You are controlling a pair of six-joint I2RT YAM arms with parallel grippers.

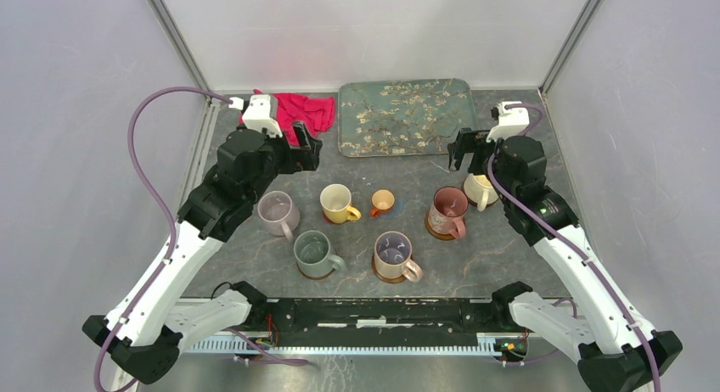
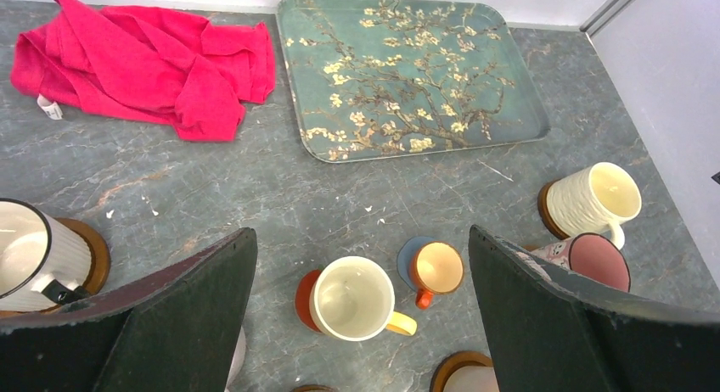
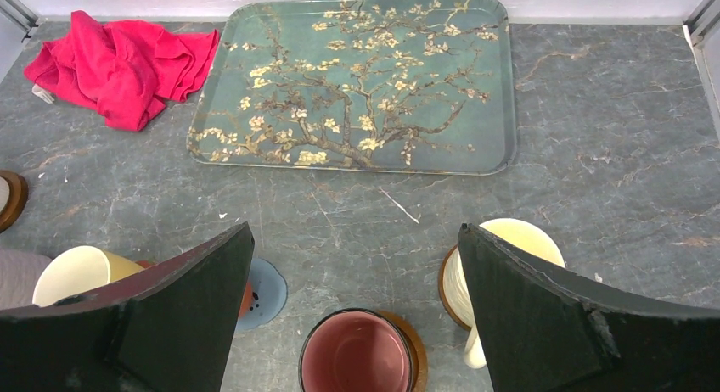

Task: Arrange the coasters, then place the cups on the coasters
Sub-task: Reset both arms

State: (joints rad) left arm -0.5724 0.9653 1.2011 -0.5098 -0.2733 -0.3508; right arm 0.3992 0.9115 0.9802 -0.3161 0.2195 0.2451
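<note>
Several cups stand on coasters in two rows mid-table. Back row: a mauve cup [image 1: 277, 211], a yellow cup [image 1: 336, 202] on a red coaster [image 2: 301, 299], a tiny orange cup [image 1: 382, 201] on a blue coaster [image 3: 265, 292], a pink floral cup [image 1: 447, 210] on an amber coaster [image 3: 409, 339] and a cream cup [image 1: 479, 191]. Front row: a grey-green cup [image 1: 313, 251] and another floral cup [image 1: 393, 254]. My left gripper [image 1: 307, 154] hangs open above the table behind the yellow cup [image 2: 355, 298], holding nothing. My right gripper [image 1: 461, 154] is open and empty above the floral and cream cups [image 3: 514, 239].
A teal blossom-pattern tray [image 1: 405, 116] lies at the back centre. A crumpled red cloth [image 1: 301, 110] lies to its left. Grey enclosure walls stand close on both sides and behind. The arm bases and a rail run along the near edge.
</note>
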